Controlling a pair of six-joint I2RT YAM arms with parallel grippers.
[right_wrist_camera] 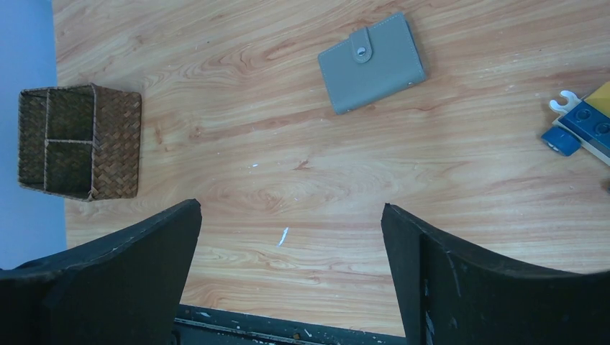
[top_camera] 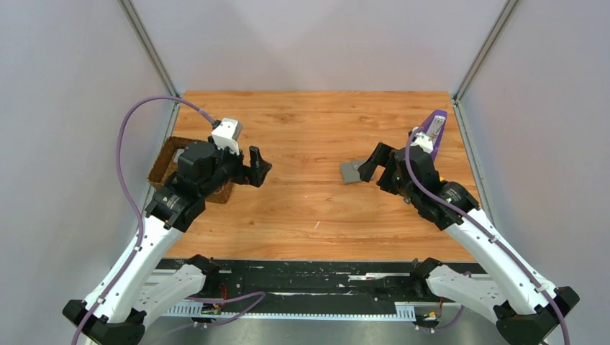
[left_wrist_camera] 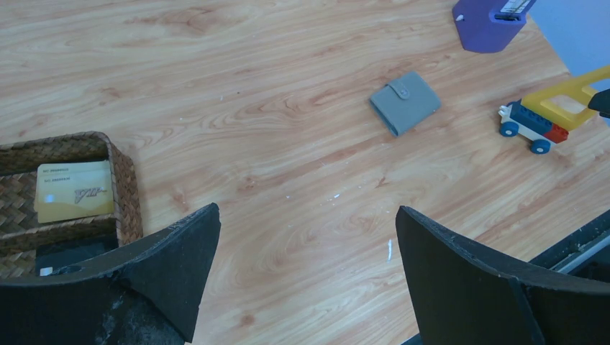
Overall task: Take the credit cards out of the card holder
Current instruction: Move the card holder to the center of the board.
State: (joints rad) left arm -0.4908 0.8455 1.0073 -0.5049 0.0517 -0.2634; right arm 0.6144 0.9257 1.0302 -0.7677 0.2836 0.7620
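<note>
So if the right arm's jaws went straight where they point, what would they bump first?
Probably the bare wooden table, a bit short of the closed card holder. Depth is hard to judge here.

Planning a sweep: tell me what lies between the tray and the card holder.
Only bare table between tray and card holder, apart from tiny pale specks; the right wrist view shows it.

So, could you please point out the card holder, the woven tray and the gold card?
card holder (right_wrist_camera: pixel 372 63), right wrist view, middle of its closed grey cover.
woven tray (right_wrist_camera: pixel 117 144), right wrist view, its outer side wall.
gold card (left_wrist_camera: pixel 74 190), left wrist view, centre of its face, in the tray.
</note>
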